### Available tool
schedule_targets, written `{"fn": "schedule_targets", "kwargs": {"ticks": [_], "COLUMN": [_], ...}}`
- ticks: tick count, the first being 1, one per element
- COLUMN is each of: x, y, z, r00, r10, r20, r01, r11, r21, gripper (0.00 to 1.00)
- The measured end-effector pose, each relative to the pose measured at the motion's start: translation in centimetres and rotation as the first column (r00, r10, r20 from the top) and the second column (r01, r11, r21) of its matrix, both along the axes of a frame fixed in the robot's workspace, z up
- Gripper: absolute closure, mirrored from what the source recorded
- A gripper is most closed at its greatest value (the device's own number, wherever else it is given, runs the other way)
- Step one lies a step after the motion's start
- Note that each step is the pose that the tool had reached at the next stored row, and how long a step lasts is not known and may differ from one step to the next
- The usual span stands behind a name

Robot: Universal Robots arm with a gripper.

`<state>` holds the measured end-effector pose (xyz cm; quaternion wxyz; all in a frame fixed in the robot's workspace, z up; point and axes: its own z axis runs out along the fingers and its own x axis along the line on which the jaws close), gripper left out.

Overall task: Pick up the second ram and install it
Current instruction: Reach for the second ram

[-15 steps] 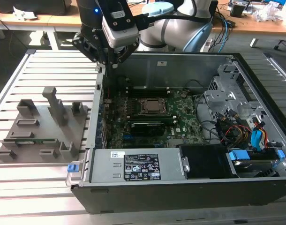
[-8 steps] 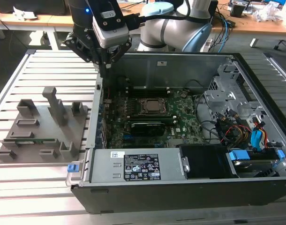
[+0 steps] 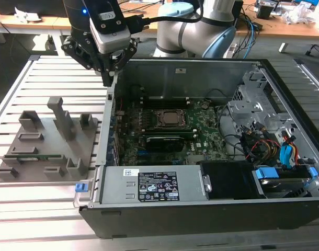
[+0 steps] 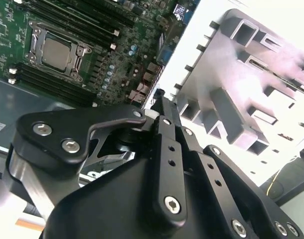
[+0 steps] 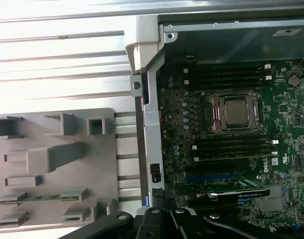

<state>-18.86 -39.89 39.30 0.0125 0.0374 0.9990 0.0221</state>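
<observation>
In the exterior view, a grey tray [image 3: 47,144] is lying on the slatted worktop [image 3: 44,78] at 9 o'clock. The ram [image 3: 38,156] is sitting on edge in a slot near the tray's 6 o'clock side, not yet lifted. It is showing there as a thin green strip, with its long axis running from 9 to 3 o'clock. The first wrist view is showing the same stick [image 5: 40,197] seated between grey slot walls of the tray [image 5: 99,169].

Further right, the pincer [image 3: 110,78] is hanging over the top of the case's side wall [image 3: 108,136], well apart from the tray. It is touching nothing. In the second wrist view its tips [image 4: 163,97] are meeting in a point, so it is looking clenched and empty.

From the pincer, the ram is lying between 7 and 8 o'clock in the exterior view, lower down and on the worktop side of the wall. This robot's single arm is the only one working. The stick's length is running roughly square to that wall. In the first wrist view it is lying about parallel to the memory slots [image 5: 227,149].

Right of the wall, the open case [image 3: 191,70] is holding the motherboard [image 3: 201,138], with the slots flanking the processor socket [image 5: 235,110].
</observation>
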Motion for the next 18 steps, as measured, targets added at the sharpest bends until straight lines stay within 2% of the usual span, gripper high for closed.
{"fn": "schedule_targets", "kwargs": {"ticks": [8, 18], "x": [-2.5, -4.6], "y": [0.0, 0.0], "z": [-0.01, -0.02], "r00": [1.0, 1.0], "r10": [0.0, 0.0], "r20": [0.0, 0.0], "r01": [0.0, 0.0], "r11": [1.0, 1.0], "r21": [-0.0001, 0.0], "gripper": [0.89, 0.89]}}
